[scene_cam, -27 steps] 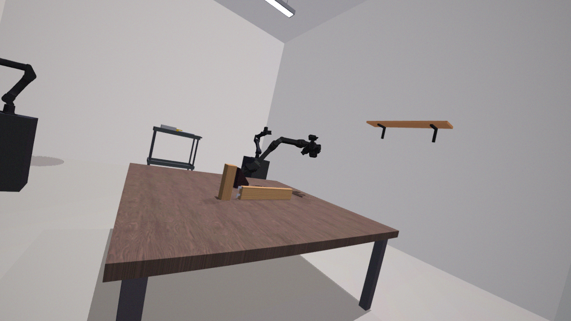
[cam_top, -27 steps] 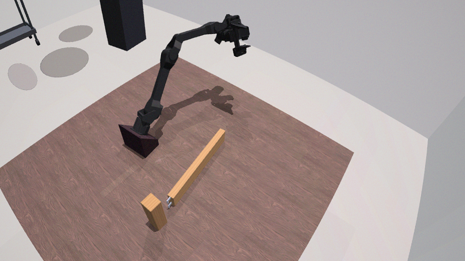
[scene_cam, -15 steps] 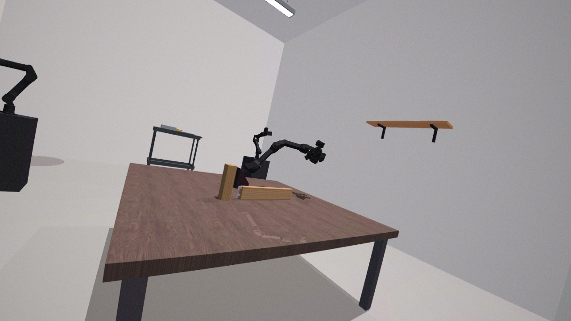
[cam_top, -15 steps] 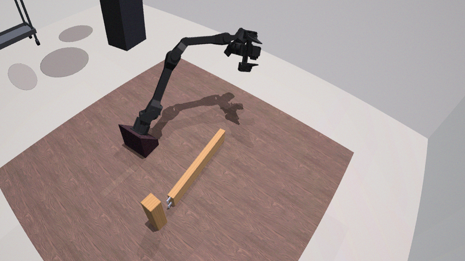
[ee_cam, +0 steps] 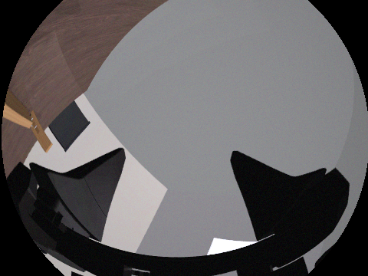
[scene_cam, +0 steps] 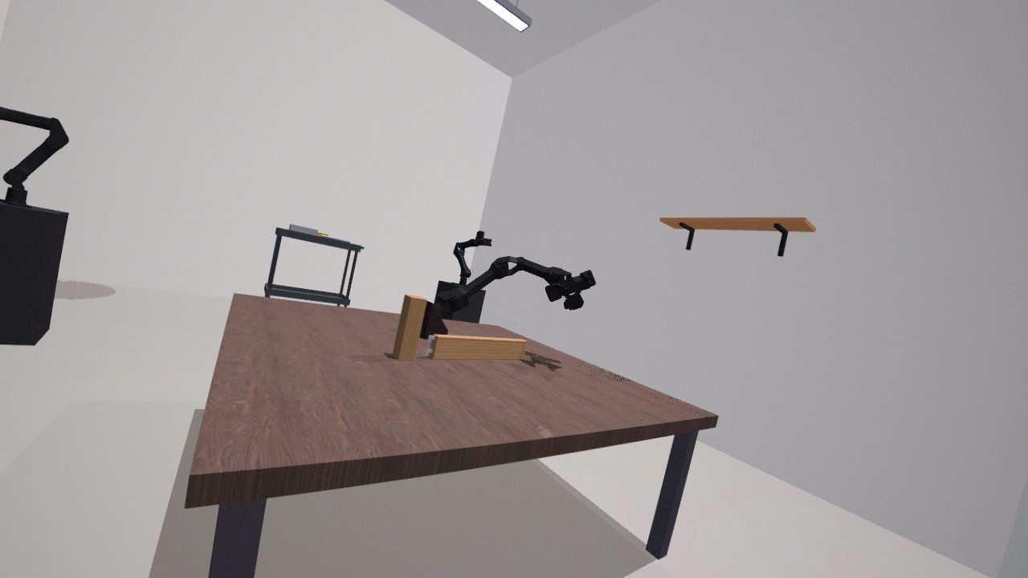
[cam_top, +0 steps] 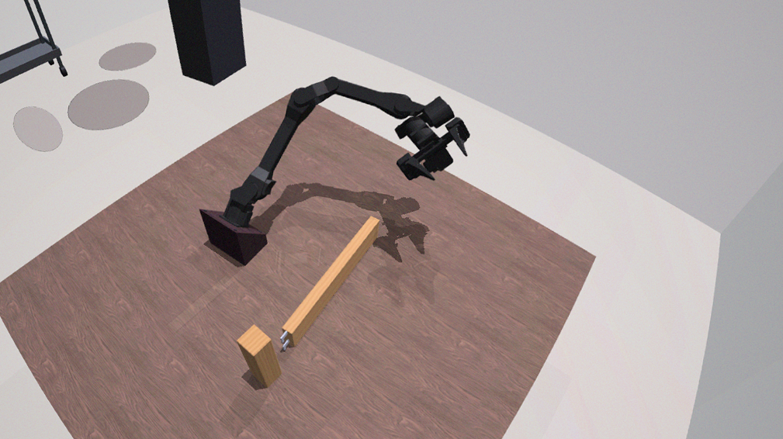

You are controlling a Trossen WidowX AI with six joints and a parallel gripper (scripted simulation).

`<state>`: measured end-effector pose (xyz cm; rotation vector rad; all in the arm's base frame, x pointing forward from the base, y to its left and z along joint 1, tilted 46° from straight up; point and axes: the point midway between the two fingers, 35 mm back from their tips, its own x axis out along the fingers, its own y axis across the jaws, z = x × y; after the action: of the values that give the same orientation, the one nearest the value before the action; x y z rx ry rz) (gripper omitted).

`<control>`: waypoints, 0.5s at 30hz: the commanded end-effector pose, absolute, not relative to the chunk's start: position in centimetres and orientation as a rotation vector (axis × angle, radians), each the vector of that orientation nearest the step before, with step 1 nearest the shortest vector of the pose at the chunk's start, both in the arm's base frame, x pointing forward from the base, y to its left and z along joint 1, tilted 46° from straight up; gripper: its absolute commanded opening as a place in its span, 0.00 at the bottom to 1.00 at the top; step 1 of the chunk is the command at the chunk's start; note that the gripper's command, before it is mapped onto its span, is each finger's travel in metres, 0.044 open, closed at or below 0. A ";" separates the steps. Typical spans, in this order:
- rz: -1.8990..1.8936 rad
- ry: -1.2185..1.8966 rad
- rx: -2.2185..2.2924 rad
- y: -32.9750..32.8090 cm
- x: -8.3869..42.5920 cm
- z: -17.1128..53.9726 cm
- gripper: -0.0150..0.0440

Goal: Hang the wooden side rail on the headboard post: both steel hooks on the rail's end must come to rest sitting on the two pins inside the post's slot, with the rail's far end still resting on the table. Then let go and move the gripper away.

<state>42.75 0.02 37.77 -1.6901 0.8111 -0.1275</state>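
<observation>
The wooden rail (cam_top: 332,278) (scene_cam: 478,348) (ee_cam: 17,116) lies along the table. Its steel hooks (cam_top: 284,341) (scene_cam: 430,346) point at the upright headboard post (cam_top: 260,359) (scene_cam: 409,327) (ee_cam: 41,134), with a small gap between them. The slot and pins are hidden in the top and exterior views and too small to make out clearly in the wrist view. My gripper (cam_top: 449,167) (scene_cam: 562,299) (ee_cam: 178,156) is wide open with nothing between its fingers. It hangs high above the table, beyond the rail's far end, away from the post.
The table (cam_top: 473,301) (scene_cam: 323,417) (ee_cam: 57,57) carries my arm's dark base (cam_top: 230,238) beside the rail. A dark pedestal (cam_top: 209,34) with another arm and a cart (cam_top: 4,69) (scene_cam: 308,291) stand off the table. A wall shelf (scene_cam: 736,224) is at the right.
</observation>
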 end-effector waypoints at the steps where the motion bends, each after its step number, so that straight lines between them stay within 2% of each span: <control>1: 0.038 0.911 -1.795 -2.8 44.1 32.7 1.00; 8: 0.359 1.035 -1.902 -8.3 45.0 24.2 1.00; 15: 0.740 1.073 -1.919 -14.3 43.1 14.9 1.00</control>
<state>44.29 -12.19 18.58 -1.9235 1.0718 0.5877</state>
